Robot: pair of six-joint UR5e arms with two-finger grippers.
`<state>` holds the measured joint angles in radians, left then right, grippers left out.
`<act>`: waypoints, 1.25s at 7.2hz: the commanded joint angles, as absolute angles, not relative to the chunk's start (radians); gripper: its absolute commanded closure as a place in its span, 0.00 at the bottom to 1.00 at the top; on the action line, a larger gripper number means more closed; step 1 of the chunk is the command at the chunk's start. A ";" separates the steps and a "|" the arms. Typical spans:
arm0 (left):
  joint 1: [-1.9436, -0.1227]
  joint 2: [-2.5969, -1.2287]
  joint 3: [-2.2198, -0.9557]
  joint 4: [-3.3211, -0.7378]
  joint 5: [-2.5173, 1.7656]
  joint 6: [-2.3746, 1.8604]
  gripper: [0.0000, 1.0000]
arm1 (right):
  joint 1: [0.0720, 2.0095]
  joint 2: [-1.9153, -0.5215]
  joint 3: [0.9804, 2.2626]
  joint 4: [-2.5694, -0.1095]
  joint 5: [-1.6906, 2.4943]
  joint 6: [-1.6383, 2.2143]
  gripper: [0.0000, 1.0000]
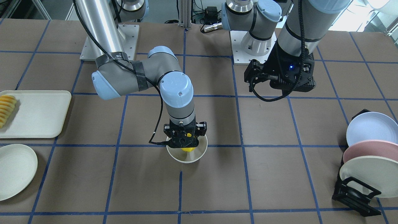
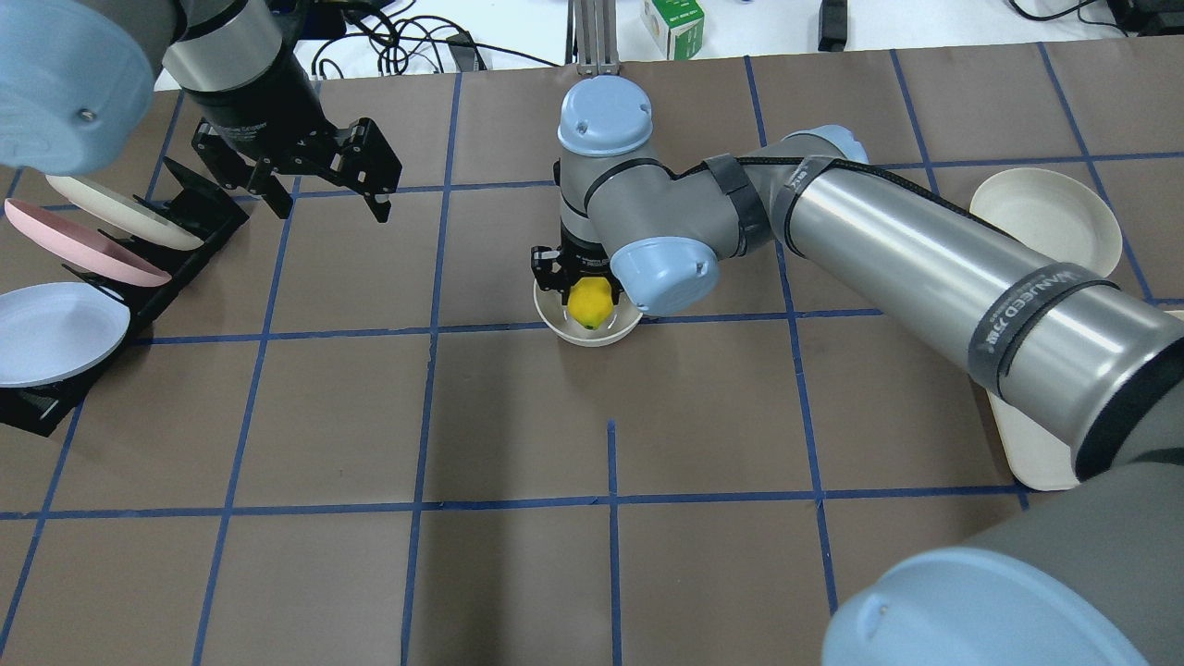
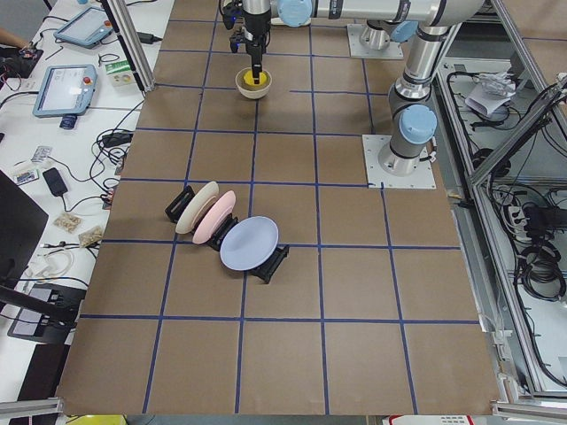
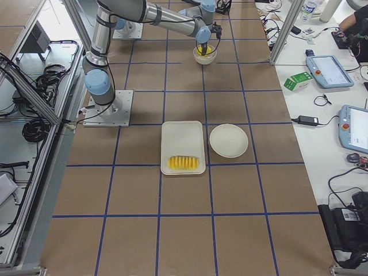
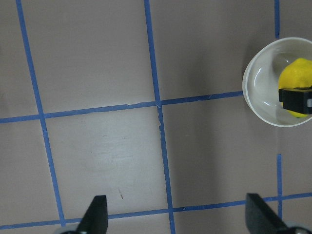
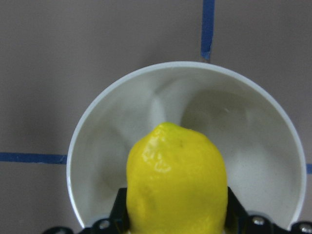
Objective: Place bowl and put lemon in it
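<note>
The table [image 1: 279, 186] is covered with brown paper and divided by blue tape lines. The right arm [image 2: 925, 259] reaches from the robot's right side to the middle of the table and points its wrist straight down. The left arm [image 1: 298, 34] hangs above the table on the robot's left side, well apart from the bowl.

On the far right side of the robot lies a cream tray [image 1: 40, 115] with a ridged golden-yellow bread roll at one end. On the left side stands a black rack [image 1: 354, 196] with three plates on edge: one pale blue, one pink, one cream. A shallow cream plate [image 1: 15, 169] lies just beside the tray.

The left gripper [image 2: 329, 210] has its fingers spread wide and holds nothing.

The right gripper [image 1: 186, 145] is lowered into the bowl, its fingers closed against both sides of the lemon.

The bowl [image 1: 186, 159] is off-white and stands upright on a blue line near the middle of the table.

The lemon [image 6: 176, 195] is inside the bowl, partly above its rim, between the fingers; I cannot tell whether it touches the bottom.
</note>
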<state>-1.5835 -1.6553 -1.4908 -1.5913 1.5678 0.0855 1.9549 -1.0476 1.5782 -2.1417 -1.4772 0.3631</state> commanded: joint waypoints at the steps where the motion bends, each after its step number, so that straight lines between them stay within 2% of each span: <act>1: -1.580 -1.654 -1.483 -1.592 1.568 0.084 0.00 | 1.957 -1.022 1.580 -2.152 -1.476 0.359 1.00; 2: -1.582 -1.652 -1.483 -1.592 1.569 0.083 0.00 | 1.957 -1.006 1.578 -2.154 -1.476 0.362 0.90; 3: -1.583 -1.651 -1.482 -1.594 1.569 0.083 0.00 | 1.957 -1.006 1.578 -2.154 -1.480 0.357 0.67; 4: -1.582 -1.651 -1.482 -1.595 1.566 0.083 0.00 | 1.957 -1.009 1.585 -2.154 -1.492 0.359 0.27; 5: -1.578 -1.652 -1.482 -1.595 1.568 0.084 0.00 | 1.956 -1.015 1.589 -2.151 -1.496 0.362 0.02; 7: -1.578 -1.651 -1.482 -1.595 1.568 0.084 0.00 | 1.953 -1.028 1.577 -2.146 -1.499 0.365 0.00; 9: -1.577 -1.652 -1.482 -1.595 1.568 0.086 0.00 | 1.921 -1.128 1.574 -2.049 -1.497 0.361 0.00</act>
